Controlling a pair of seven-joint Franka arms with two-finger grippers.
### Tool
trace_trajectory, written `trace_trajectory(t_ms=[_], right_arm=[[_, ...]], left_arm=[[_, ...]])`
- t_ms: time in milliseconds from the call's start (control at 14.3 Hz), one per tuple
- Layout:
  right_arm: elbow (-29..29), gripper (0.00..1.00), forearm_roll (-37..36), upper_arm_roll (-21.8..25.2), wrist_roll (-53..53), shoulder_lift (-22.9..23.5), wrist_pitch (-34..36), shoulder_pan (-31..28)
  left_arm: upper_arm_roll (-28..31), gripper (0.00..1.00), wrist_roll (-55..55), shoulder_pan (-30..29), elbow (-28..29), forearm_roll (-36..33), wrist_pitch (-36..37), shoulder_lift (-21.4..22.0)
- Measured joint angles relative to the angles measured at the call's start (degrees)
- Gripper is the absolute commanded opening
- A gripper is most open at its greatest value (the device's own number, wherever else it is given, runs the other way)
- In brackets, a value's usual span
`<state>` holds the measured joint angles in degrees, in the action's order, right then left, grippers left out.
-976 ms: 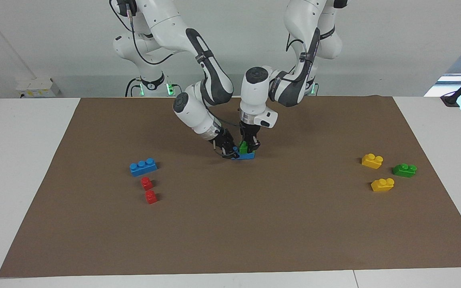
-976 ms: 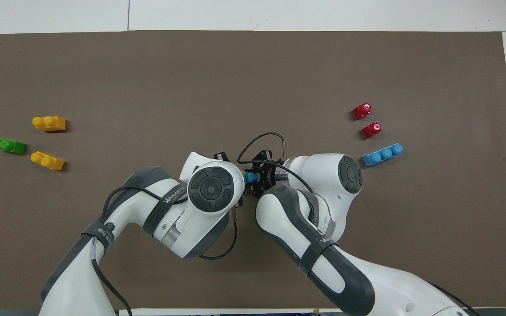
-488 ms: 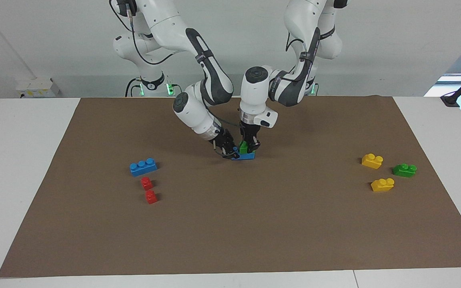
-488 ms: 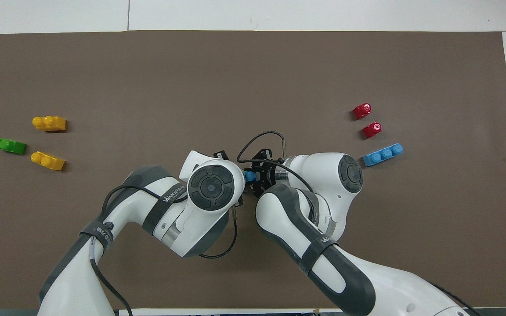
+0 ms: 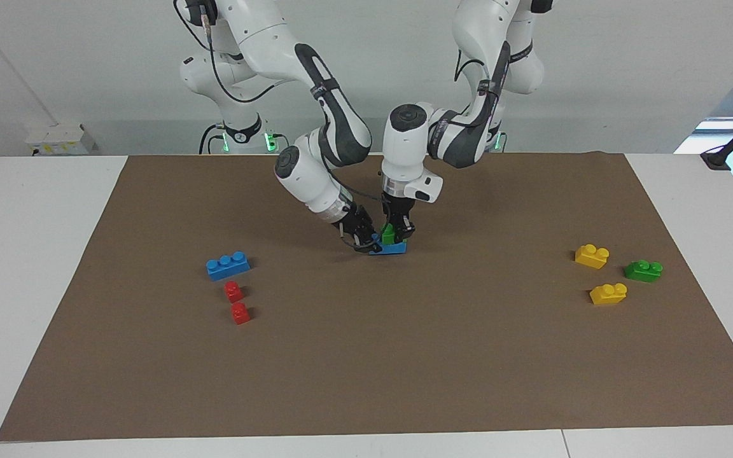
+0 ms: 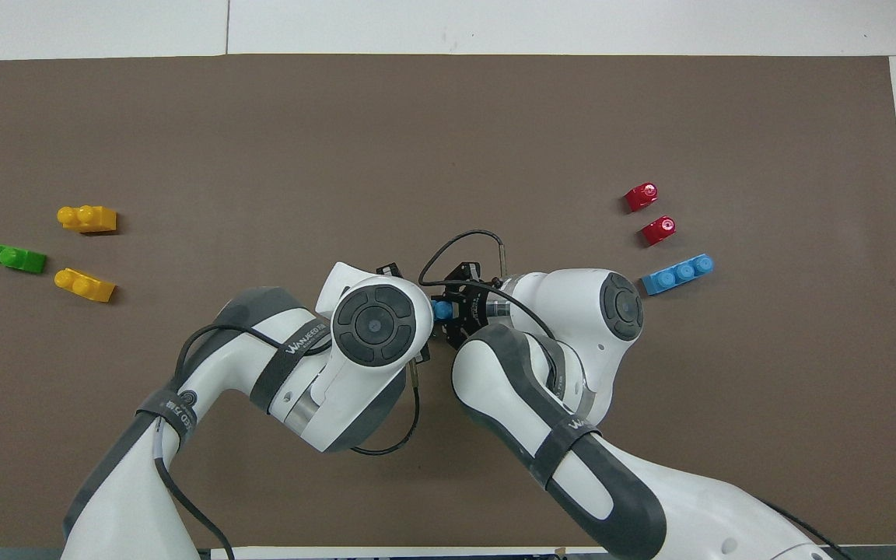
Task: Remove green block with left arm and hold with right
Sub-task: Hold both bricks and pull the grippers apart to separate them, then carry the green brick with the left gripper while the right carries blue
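The green block [image 5: 387, 235] sits on a blue brick [image 5: 389, 249] on the brown mat [image 5: 366, 356], in the middle and close to the robots. My left gripper [image 5: 396, 233] comes straight down on the green block and is shut on it. My right gripper [image 5: 366, 243] leans in from the right arm's end and is shut on the blue brick's end. In the overhead view the left hand [image 6: 374, 323] hides the green block; only one blue stud [image 6: 442, 310] shows beside the right gripper [image 6: 457, 313].
Toward the left arm's end lie two yellow bricks [image 5: 592, 256] [image 5: 608, 293] and a darker green brick [image 5: 643, 270]. Toward the right arm's end lie a blue three-stud brick [image 5: 228, 265] and two red bricks [image 5: 233, 291] [image 5: 240, 313].
The left arm's wrist and elbow have shifted slightly. Both grippers and the stacked bricks stay where they were.
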<state>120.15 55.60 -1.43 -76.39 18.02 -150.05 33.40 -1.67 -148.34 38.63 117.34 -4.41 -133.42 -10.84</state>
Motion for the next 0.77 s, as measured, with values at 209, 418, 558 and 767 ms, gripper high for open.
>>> trace_trajectory(t_ms=[209,418,558,767], right_arm=[[-0.09,0.0,0.42,0.05,0.0,0.0,0.0,0.0],[-0.07,0.0,0.65,0.11,0.0,0.19,-0.35,0.0],[-0.04,0.0,0.67,0.06,0.0,0.48,-0.36,0.0],[-0.05,0.0,0.68,0.05,0.0,0.56,-0.36,0.0]], left_arm=[[0.04,0.21,0.0,-0.01,-0.65,0.0,0.89,0.08],[-0.06,0.21,-0.01,-0.01,-1.81,0.04,2.68,1.0],[0.18,0.21,-0.01,-0.12,-2.45,0.04,3.77,2.19],[0.39,0.21,0.0,-0.43,-2.63,0.04,5.32,4.03]])
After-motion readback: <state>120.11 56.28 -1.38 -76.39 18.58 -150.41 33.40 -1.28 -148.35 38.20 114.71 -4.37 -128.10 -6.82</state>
